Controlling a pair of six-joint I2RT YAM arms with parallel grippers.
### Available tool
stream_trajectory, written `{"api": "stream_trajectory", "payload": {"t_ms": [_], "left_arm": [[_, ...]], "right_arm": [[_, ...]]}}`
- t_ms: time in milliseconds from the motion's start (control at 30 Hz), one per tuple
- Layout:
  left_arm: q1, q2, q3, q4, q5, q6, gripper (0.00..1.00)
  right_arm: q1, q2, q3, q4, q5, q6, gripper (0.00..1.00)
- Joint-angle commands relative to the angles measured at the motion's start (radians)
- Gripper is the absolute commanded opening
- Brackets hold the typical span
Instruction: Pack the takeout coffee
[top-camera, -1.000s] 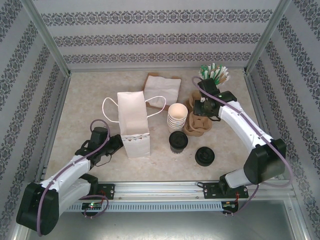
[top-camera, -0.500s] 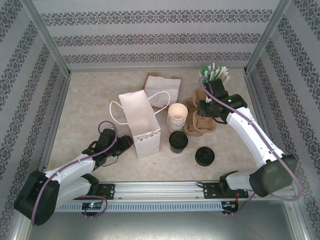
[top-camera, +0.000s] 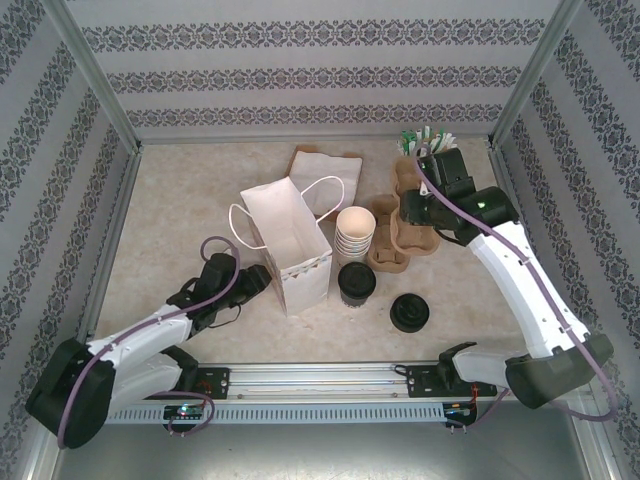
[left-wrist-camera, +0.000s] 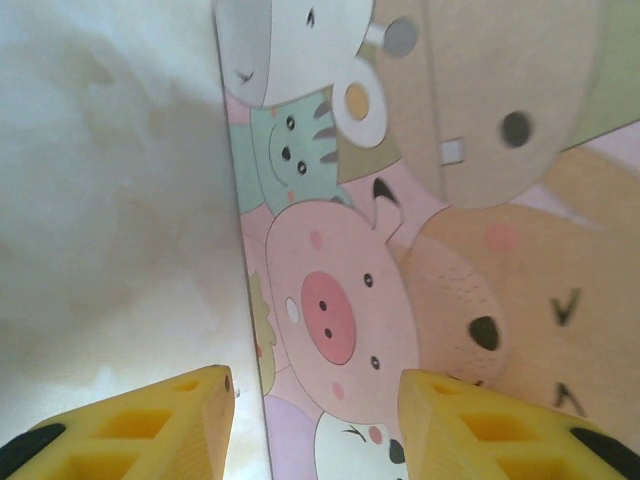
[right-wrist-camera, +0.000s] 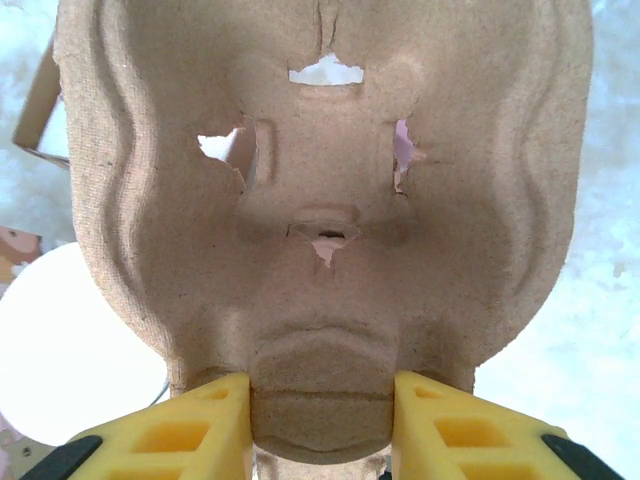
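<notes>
The takeout coffee (top-camera: 357, 283), a dark cup under a black lid, stands on the table right of the white paper bag (top-camera: 290, 240). My left gripper (top-camera: 252, 280) is low against the bag's left side. Its jaws are open, and the bag's corner edge and cartoon-printed face (left-wrist-camera: 400, 250) show between the fingers (left-wrist-camera: 315, 390). My right gripper (top-camera: 418, 210) is shut on a brown cardboard cup carrier (top-camera: 403, 182), raised above the table. In the right wrist view the fingers (right-wrist-camera: 320, 415) pinch the narrow middle of the carrier (right-wrist-camera: 320, 200).
A stack of lidless white cups (top-camera: 355, 232) stands behind the coffee. More cardboard carriers (top-camera: 388, 260) lie beside it, with a loose black lid (top-camera: 409, 312) in front. Flat paper bags (top-camera: 325, 170) and a holder of stirrers (top-camera: 428, 143) are at the back.
The bag has slid right toward the cups and turned, with my left gripper following it. My right gripper has raised the carrier and carried it right and back.
</notes>
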Motion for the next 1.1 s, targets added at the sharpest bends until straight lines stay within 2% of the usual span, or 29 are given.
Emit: {"api": "stream_trajectory", "payload": {"t_ms": [0, 133, 367, 600, 867, 1067], "left_arm": [[-0.011, -0.05, 0.034, -0.102, -0.074, 0.067, 0.48], [-0.011, -0.1, 0.077, -0.207, -0.139, 0.127, 0.48], [-0.006, -0.154, 0.186, -0.368, -0.254, 0.279, 0.5], [0.007, -0.157, 0.236, -0.388, -0.278, 0.31, 0.54], [0.014, -0.187, 0.28, -0.441, -0.299, 0.355, 0.53], [0.013, -0.249, 0.336, -0.52, -0.388, 0.437, 0.56]], "right_arm": [[0.038, -0.017, 0.089, -0.056, 0.056, -0.022, 0.36], [0.101, -0.005, 0.176, -0.079, 0.077, -0.015, 0.36], [0.278, 0.044, 0.322, -0.072, 0.148, 0.01, 0.36], [0.448, 0.139, 0.441, -0.005, 0.172, 0.017, 0.36], [0.565, 0.281, 0.553, 0.08, 0.165, 0.009, 0.36], [0.611, 0.371, 0.574, 0.14, 0.181, 0.02, 0.36]]}}
